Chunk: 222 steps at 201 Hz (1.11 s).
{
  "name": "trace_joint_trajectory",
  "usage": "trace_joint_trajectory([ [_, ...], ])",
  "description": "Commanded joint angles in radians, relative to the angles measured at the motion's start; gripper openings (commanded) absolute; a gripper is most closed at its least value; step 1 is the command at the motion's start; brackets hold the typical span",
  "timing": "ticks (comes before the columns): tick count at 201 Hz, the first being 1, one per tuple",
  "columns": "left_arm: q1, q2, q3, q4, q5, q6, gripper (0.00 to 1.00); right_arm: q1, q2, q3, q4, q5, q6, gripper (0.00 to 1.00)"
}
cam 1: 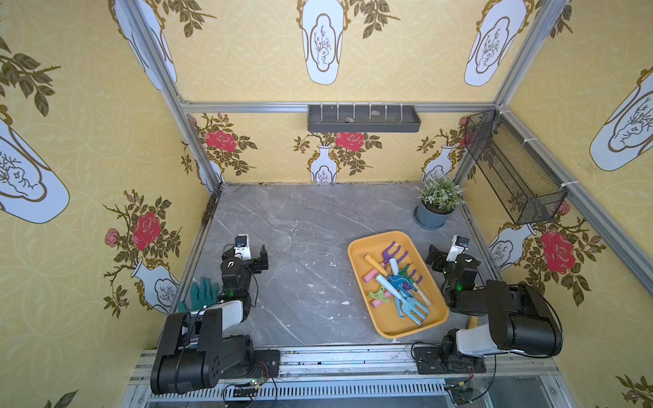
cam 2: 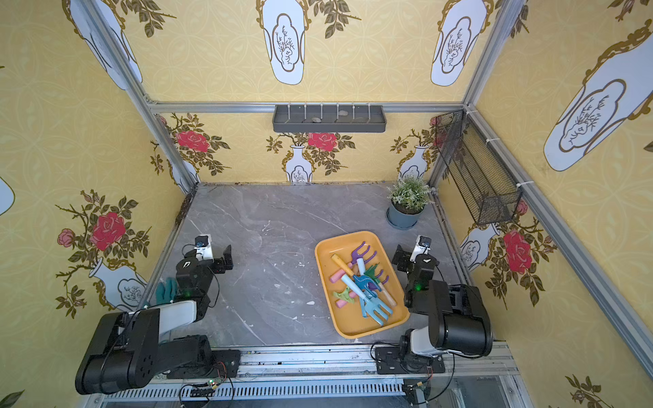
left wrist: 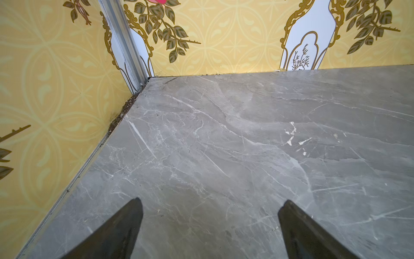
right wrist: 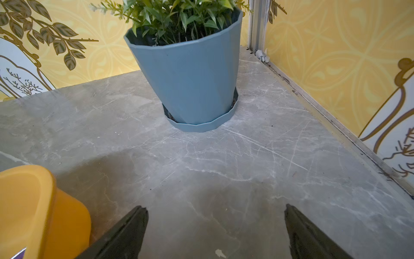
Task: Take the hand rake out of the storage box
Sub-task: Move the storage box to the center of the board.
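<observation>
The storage box [cam 1: 388, 326] [cam 2: 348, 326], an orange-yellow tray, lies on the grey marble table at the right. Several small garden tools are piled in it. Among them, pronged heads show on a purple one [cam 1: 394, 251] [cam 2: 363, 251] at the far end and on a light-blue one [cam 1: 414, 310] [cam 2: 376, 311] at the near end. I cannot tell which is the hand rake. My right gripper [cam 1: 450, 249] [cam 2: 417, 249] [right wrist: 215, 207] hovers open and empty just right of the box, whose corner [right wrist: 26, 201] is beside one finger. My left gripper [cam 1: 245, 247] [cam 2: 208, 249] [left wrist: 210, 201] stands open and empty over bare table at the left.
A potted plant in a blue-grey pot [cam 1: 436, 208] [right wrist: 190, 78] stands at the back right, ahead of the right gripper. A green glove [cam 1: 203, 293] lies by the left wall. A grey trough [cam 1: 364, 118] and a black wire basket [cam 1: 512, 169] hang on the walls.
</observation>
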Motion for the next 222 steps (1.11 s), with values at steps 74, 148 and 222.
trace_joint_trajectory([
  [74, 0.000, 0.001, 0.001, 0.024, 0.001, -0.006, 1.00, 0.001, -0.003, -0.001, 0.041, 0.006, 0.001, 0.97],
  [148, -0.099, -0.222, 0.109, -0.282, -0.124, 0.048, 1.00, 0.050, -0.039, 0.007, -0.006, 0.066, -0.021, 0.98],
  [222, -0.121, -0.371, 0.267, -0.487, 0.296, -0.535, 1.00, 0.188, -0.251, 0.477, -1.146, 0.533, 0.710, 0.98],
])
